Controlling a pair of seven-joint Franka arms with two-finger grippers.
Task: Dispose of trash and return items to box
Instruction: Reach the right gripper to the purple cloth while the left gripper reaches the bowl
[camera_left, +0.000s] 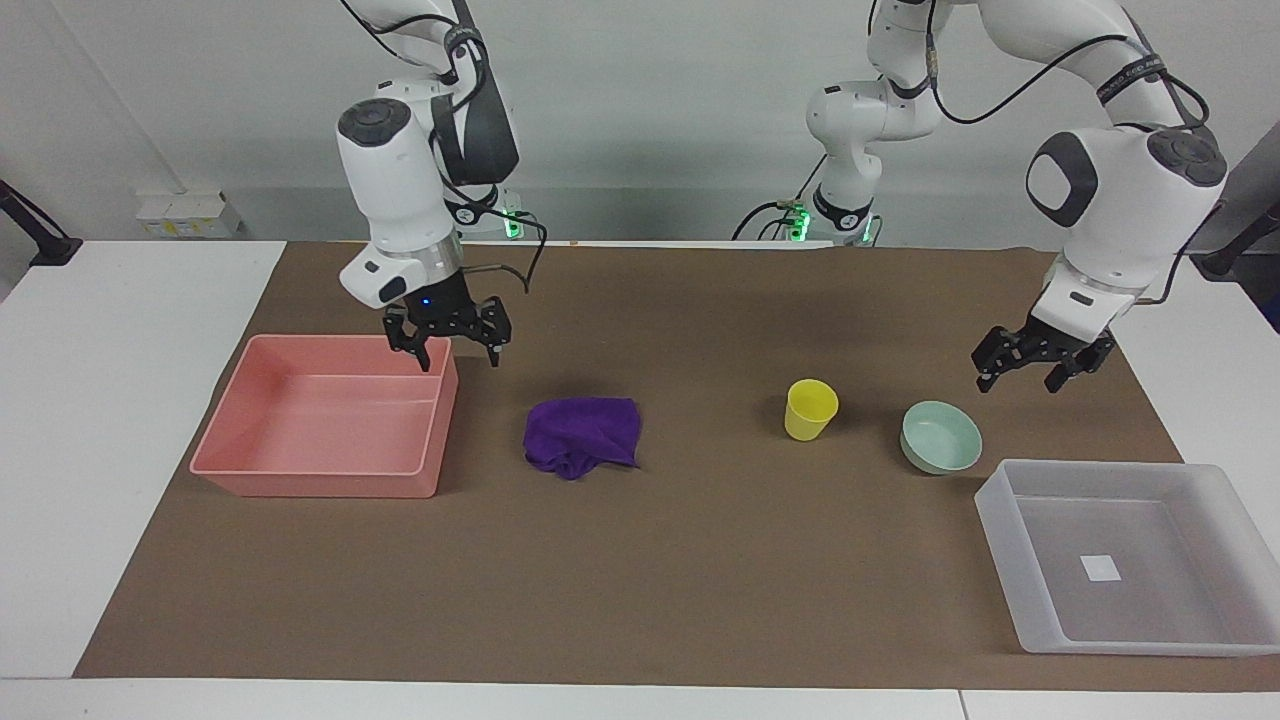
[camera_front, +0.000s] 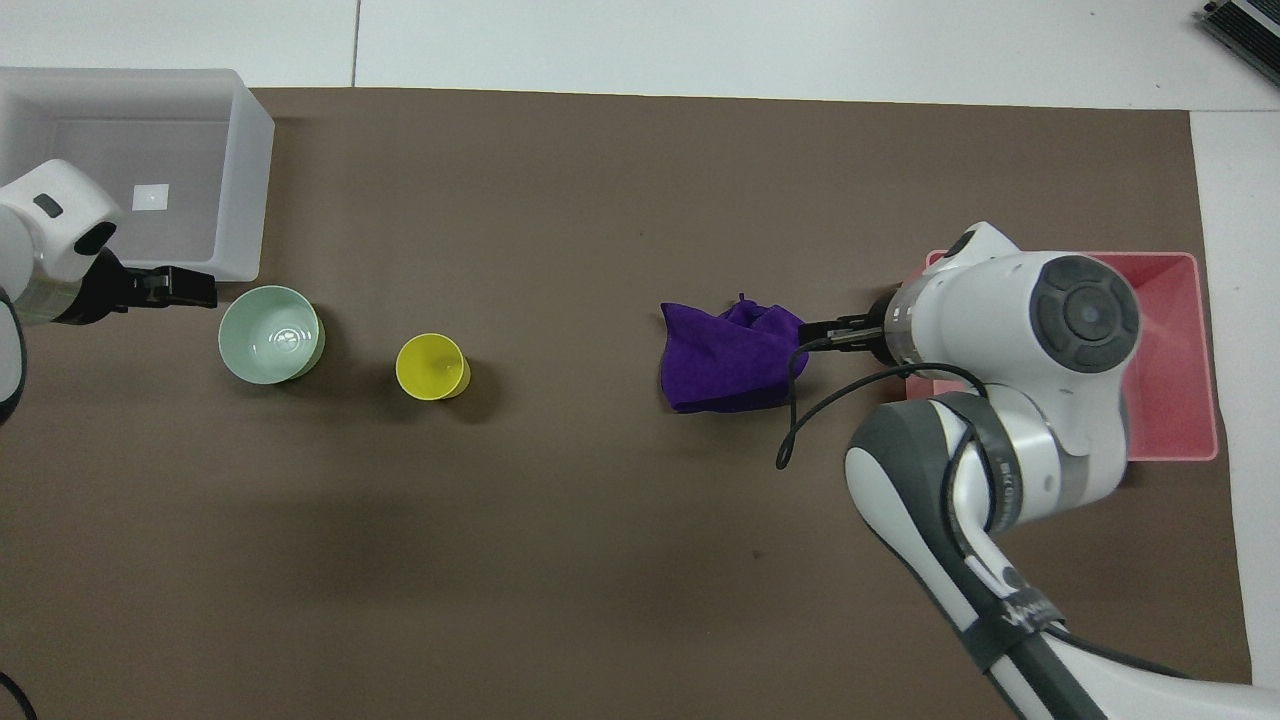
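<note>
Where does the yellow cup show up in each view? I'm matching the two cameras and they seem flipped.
Facing view: yellow cup sits right of centre, between the purple cloth and the mint-green bowl.
Overhead view: yellow cup sits left of centre, with the same neighbours mirrored.
Shared landmark: the mint-green bowl, always beside the cup.

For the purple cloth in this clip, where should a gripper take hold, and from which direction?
Best guess: come straight down and pinch the raised, wrinkled bunch at the edge of the purple cloth farthest from the robots. It lies low and soft on the mat, with no rigid side to clamp. The open right gripper, up beside the pink bin, is the closer one.
</note>
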